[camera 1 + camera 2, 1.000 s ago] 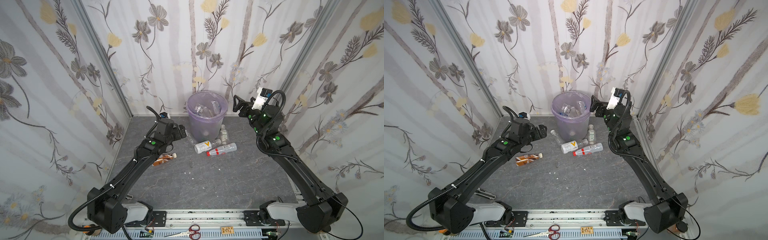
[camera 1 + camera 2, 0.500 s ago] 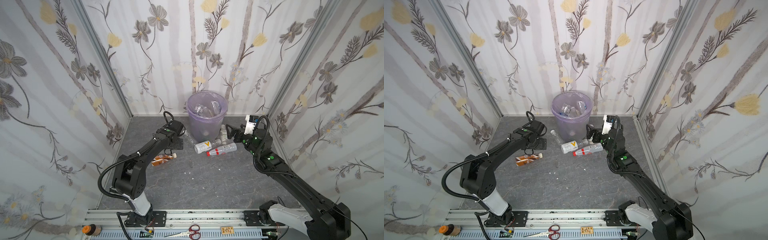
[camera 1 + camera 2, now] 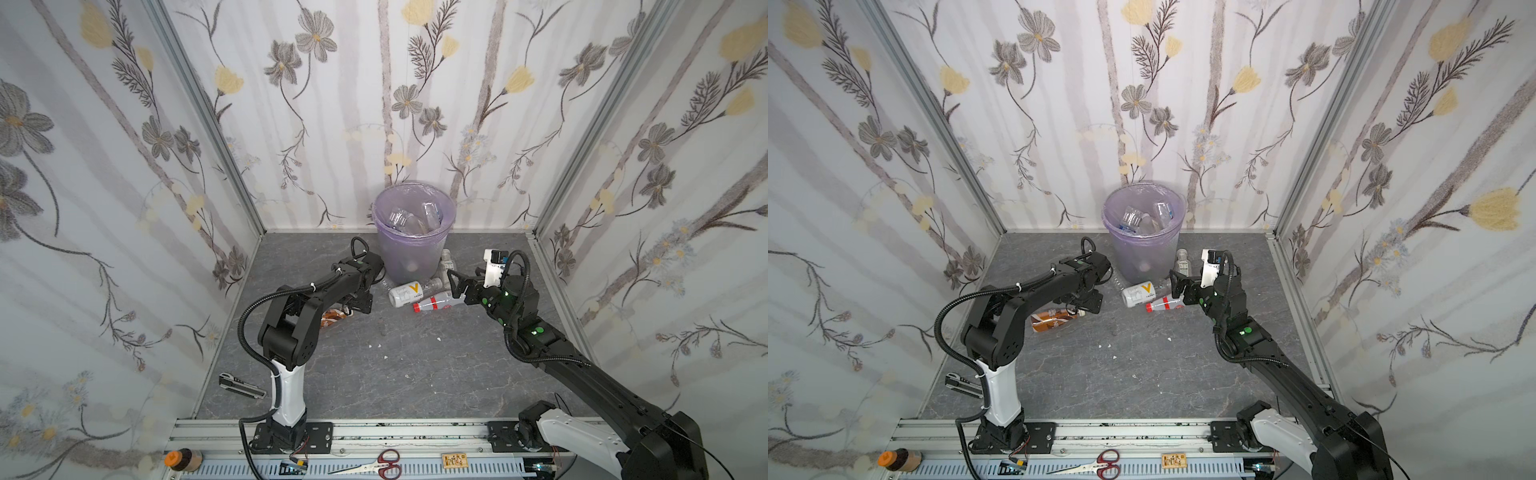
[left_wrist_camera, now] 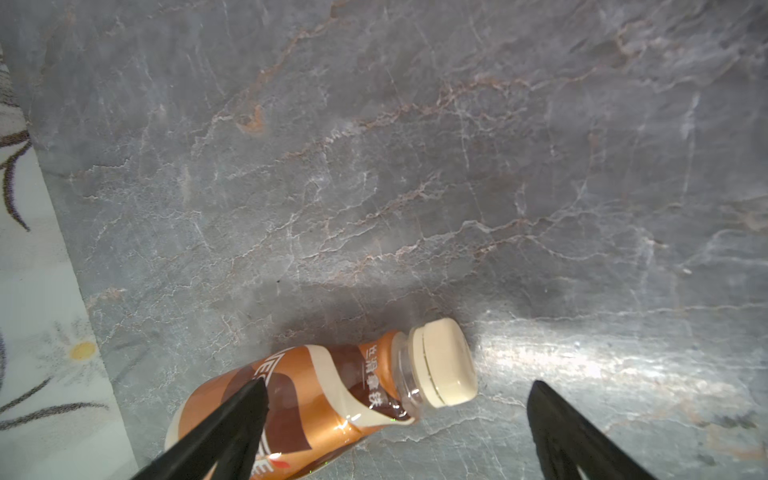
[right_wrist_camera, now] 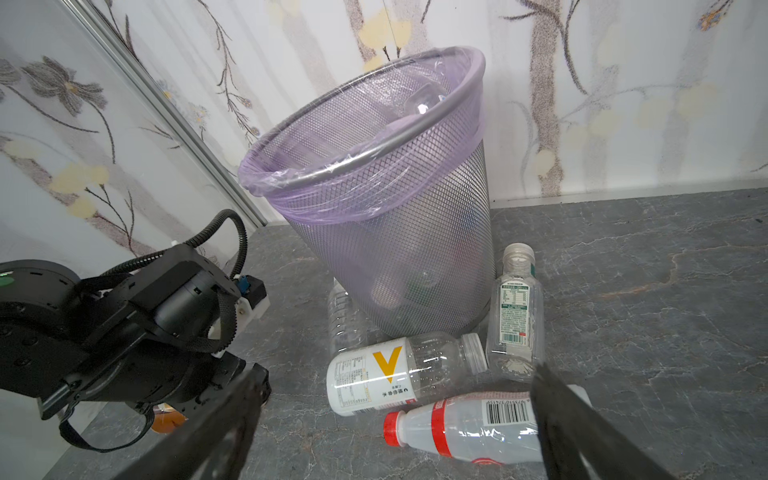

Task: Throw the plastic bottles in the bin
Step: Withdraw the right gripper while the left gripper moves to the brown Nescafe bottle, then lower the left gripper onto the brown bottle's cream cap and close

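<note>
Bottles (image 5: 365,378) clustered against bin (image 5: 395,257) base, perhaps touching

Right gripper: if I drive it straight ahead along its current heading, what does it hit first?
The right gripper, open, would probably meet the red-capped bottle lying flat first; the V-labelled bottle and the bin lie beyond. Height is unclear, so it might skim over it.

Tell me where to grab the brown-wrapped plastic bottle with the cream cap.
Take the brown-wrapped bottle across its labelled body, from above: it lies on its side, and the neck by the cream cap is narrow. The open left gripper hangs over it.
</note>
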### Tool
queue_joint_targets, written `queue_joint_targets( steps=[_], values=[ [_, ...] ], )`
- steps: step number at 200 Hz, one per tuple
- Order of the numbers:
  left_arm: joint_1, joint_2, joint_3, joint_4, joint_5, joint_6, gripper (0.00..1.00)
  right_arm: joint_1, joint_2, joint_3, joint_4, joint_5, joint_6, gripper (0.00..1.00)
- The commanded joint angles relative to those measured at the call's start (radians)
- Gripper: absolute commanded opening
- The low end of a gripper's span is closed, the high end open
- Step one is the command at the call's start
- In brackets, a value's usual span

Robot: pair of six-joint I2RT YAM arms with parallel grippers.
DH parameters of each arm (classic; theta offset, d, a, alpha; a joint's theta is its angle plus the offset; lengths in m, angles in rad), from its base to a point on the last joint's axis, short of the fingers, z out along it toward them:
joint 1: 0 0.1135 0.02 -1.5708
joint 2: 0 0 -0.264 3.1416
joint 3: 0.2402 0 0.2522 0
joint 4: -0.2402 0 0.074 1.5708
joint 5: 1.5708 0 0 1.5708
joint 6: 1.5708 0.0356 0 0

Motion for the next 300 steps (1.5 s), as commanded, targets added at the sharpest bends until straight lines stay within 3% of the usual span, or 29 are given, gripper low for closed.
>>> queue_joint_targets(
  steps=[1,109,181,300],
  values=[
    [-0.010,0.019,0.008,-0.047,-0.034,0.005,1.00,0.000,-0.008,-0.008,0.043,-0.015,-0.001,1.00],
    [-0.029,0.022,-0.053,-0.071,-0.075,-0.036,0.99,-0.003,-0.027,-0.033,0.074,-0.015,0.019,1.00],
    [-0.027,0.078,-0.005,-0.078,-0.066,-0.029,0.85,-0.003,-0.053,-0.049,0.080,-0.001,0.022,1.00],
    [-0.026,0.080,-0.025,-0.079,-0.064,-0.033,0.75,-0.004,-0.049,-0.060,0.097,0.004,0.028,1.00]
  ],
)
